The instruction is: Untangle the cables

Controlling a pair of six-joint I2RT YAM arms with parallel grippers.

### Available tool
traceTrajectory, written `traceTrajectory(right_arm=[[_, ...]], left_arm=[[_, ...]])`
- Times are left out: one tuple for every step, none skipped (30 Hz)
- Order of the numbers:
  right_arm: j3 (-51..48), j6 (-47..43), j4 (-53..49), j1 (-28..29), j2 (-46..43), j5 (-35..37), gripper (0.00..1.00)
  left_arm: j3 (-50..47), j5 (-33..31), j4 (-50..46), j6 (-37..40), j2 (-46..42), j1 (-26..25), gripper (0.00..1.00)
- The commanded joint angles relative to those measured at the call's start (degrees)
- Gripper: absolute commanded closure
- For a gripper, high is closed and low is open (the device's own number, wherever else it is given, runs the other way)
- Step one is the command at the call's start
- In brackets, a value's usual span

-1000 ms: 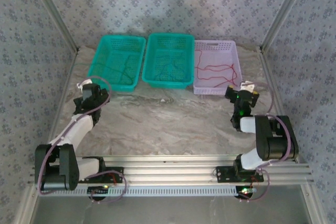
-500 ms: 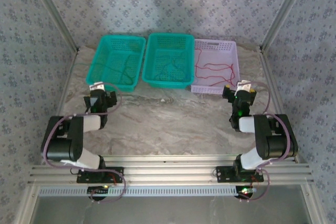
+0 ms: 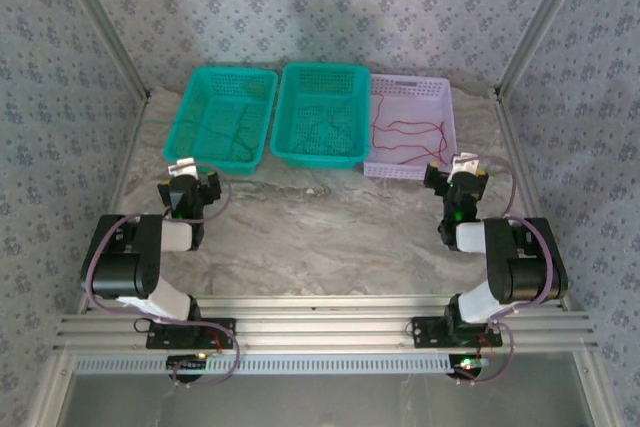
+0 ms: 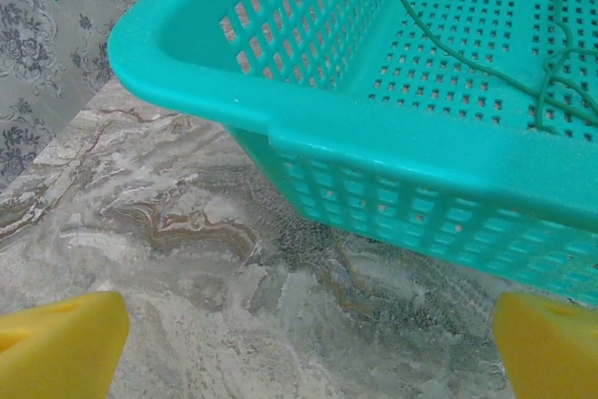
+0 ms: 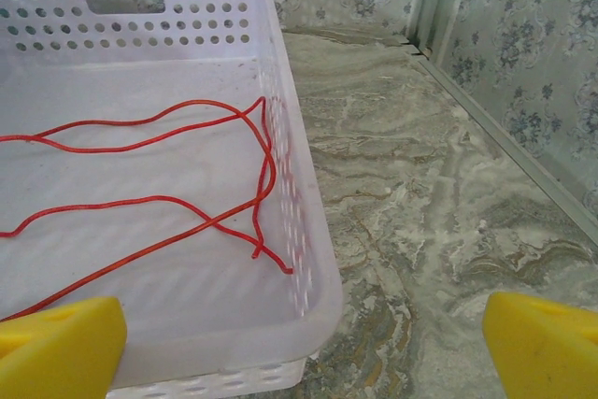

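Observation:
A thin red cable (image 3: 405, 132) lies looped in the lavender basket (image 3: 440, 112) at the back right; in the right wrist view the red cable (image 5: 187, 212) sits just inside the lavender basket's near wall (image 5: 308, 231). A green cable (image 4: 486, 63) lies in the left teal basket (image 4: 234, 91), which stands at the back left (image 3: 200, 97). Faint thin cable lines (image 3: 320, 132) show in the middle teal basket (image 3: 345, 77); their colour is unclear. My left gripper (image 3: 190, 187) (image 4: 304, 352) hangs open and empty before the left basket. The right gripper (image 3: 457, 179) (image 5: 299, 348) is open and empty near the lavender basket's front right corner.
The three baskets stand side by side along the back of the marble table (image 3: 320, 227). Patterned walls and metal frame posts (image 3: 530, 37) close in both sides. A metal rail (image 3: 320, 322) runs along the near edge by the arm bases.
My left arm has lowered its gripper and brought it slightly right. The right gripper has barely moved near the lavender basket.

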Motion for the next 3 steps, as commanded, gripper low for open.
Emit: traceTrajectory(right_arm=[[-0.2, -1.8, -3.3, -0.6, 0.9, -2.9, 0.0], [-0.3, -1.8, -3.2, -0.6, 0.9, -2.9, 0.0], [-0.2, -1.8, -3.2, -0.7, 0.9, -2.9, 0.0]], left_arm=[[0.1, 0.4, 2.5, 0.6, -0.5, 0.2, 0.0], [0.0, 0.4, 2.5, 0.6, -0.5, 0.2, 0.0], [0.1, 0.4, 2.5, 0.6, -0.5, 0.2, 0.0]])
